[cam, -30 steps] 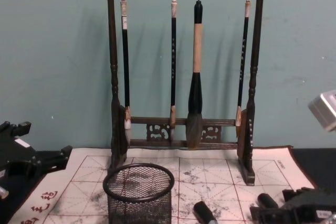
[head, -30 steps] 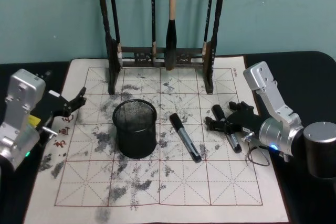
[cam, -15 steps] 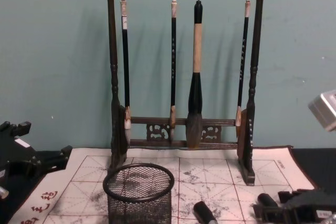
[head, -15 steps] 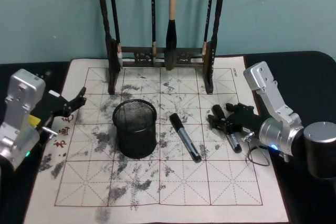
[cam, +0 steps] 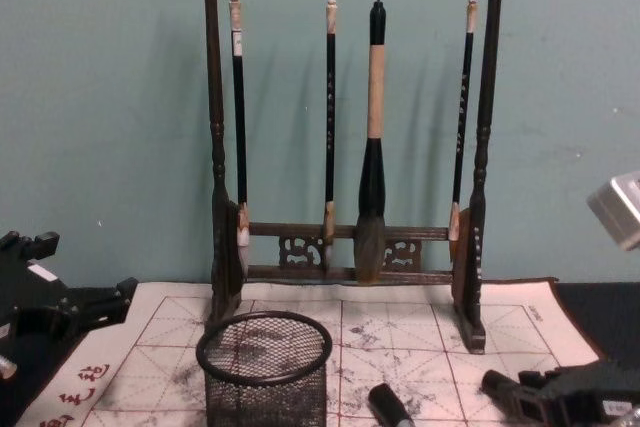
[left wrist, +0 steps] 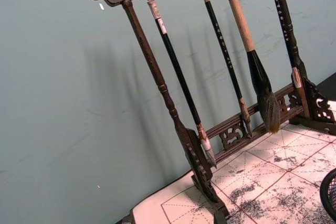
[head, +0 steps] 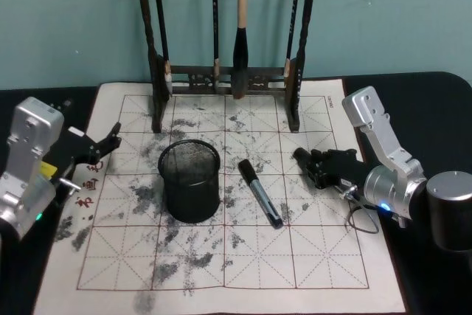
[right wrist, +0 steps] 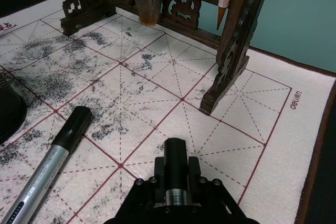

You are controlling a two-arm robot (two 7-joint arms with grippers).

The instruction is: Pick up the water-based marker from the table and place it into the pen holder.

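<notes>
The right gripper (head: 318, 170) has just closed its fingers on the short black marker (right wrist: 175, 163). Next stop is the black wire-mesh cup (head: 190, 180). The left gripper (head: 110, 140) waits.

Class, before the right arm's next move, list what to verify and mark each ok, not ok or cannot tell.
1. Marker between the right gripper jaws: ok.
2. Marker off the mat: cannot tell.
3. Holder upright, mouth unblocked: ok.
4. Low path to holder free: not ok, second marker lies between.
5. Left gripper away from holder: ok.
</notes>
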